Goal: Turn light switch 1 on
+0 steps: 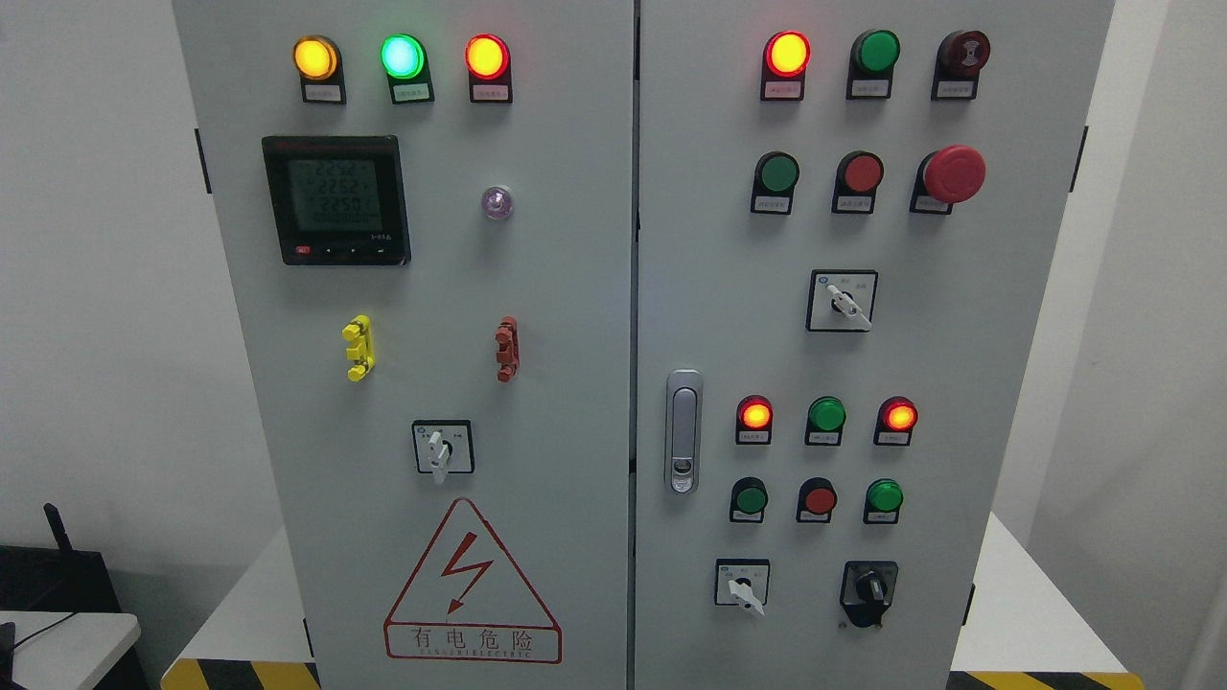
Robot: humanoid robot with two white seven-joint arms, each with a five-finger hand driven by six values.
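White wall behind grey cabinet (575, 287): 2 doors, 4 rotary switches, 1 meter (335, 199); no robot hand visible.

- A digital meter (335, 199) with a lit greenish display sits high on the left door.
- A red warning triangle (472, 582) with a lightning bolt and Chinese characters sits low on the left door.
- A yellow clip (358, 347) and a red clip (506, 349) stand side by side at mid-height.
- A red mushroom stop button (953, 173) juts from the right door's upper right.
- A metal door latch (682, 430) sits beside the centre seam.
- A white table (67, 647) shows at the lower left.
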